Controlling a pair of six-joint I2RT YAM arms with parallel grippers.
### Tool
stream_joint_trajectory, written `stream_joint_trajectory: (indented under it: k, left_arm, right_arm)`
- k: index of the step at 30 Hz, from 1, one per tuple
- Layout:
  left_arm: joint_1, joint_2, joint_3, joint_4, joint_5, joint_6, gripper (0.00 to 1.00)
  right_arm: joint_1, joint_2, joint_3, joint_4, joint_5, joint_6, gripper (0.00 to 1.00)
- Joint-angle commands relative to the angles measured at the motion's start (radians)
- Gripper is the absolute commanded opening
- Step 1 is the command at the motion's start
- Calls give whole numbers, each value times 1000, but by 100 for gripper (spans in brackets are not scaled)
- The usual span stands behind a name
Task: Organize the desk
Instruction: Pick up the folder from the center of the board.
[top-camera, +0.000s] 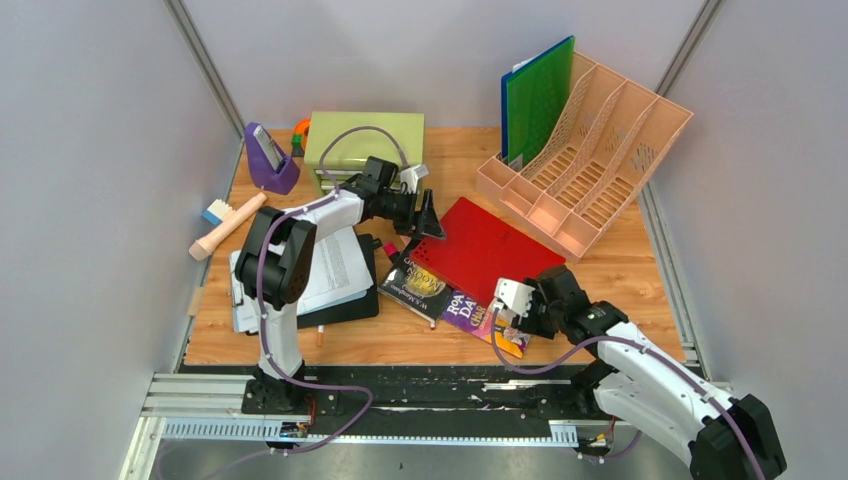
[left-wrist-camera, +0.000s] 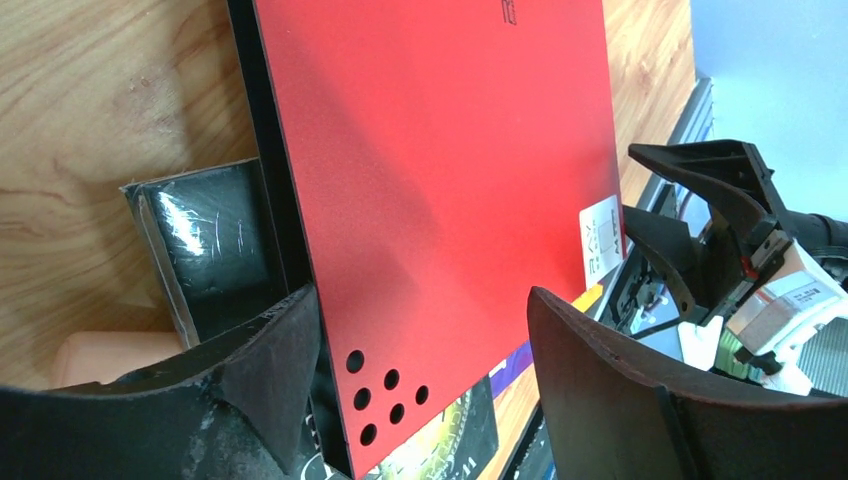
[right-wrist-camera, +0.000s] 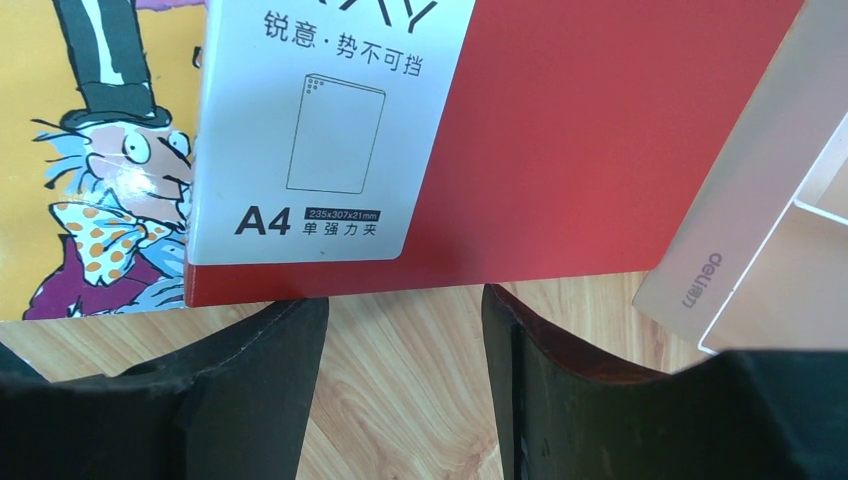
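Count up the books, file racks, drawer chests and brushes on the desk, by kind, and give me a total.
Books: 2, the black book and the Dahl book
File racks: 1, the peach rack
Drawer chests: 1, the green chest
Brushes: 1, the brush
Total: 5

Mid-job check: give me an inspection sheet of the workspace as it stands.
Surface: orange-brown wood-grain desk, crowded.
Job's things: red plastic folder flat at centre, overlapping two paperback books; green folder in peach slotted file rack.
Clutter: purple holder, wooden brush, black clipboard with papers, olive-green drawer chest.
Grippers: left gripper open over red folder's corner; right gripper open at its near edge.
Cables: purple cables along both arms.
Surroundings: grey walls; metal rail.
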Motion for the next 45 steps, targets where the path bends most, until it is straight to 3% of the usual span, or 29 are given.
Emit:
stream_joint_trajectory:
  k: [1, 18, 24, 29, 33, 39, 45]
  left_arm:
    - [-28, 30, -3, -36, 228, -125, 75]
    - [-18, 5, -5, 16, 316, -171, 19]
    - [14, -35, 57, -103, 292, -90, 14]
    - [22, -60, 143, -246, 276, 36, 3]
    - [27, -68, 240, -389, 250, 142, 0]
    - [29, -94, 398, -554, 222, 265, 0]
    - [29, -122, 611, -747, 127, 426, 0]
  right_arm:
    - [1, 26, -4, 178, -26, 26, 59]
    - [2, 54, 36, 187, -24, 41, 59]
    - [2, 28, 64, 163, -7, 55, 61]
    - [2, -24, 139, 73, -17, 92, 69]
    - [1, -65, 223, -29, -65, 118, 91]
    - [1, -109, 352, -75, -89, 181, 92]
    - [-20, -23, 502, -43, -112, 300, 91]
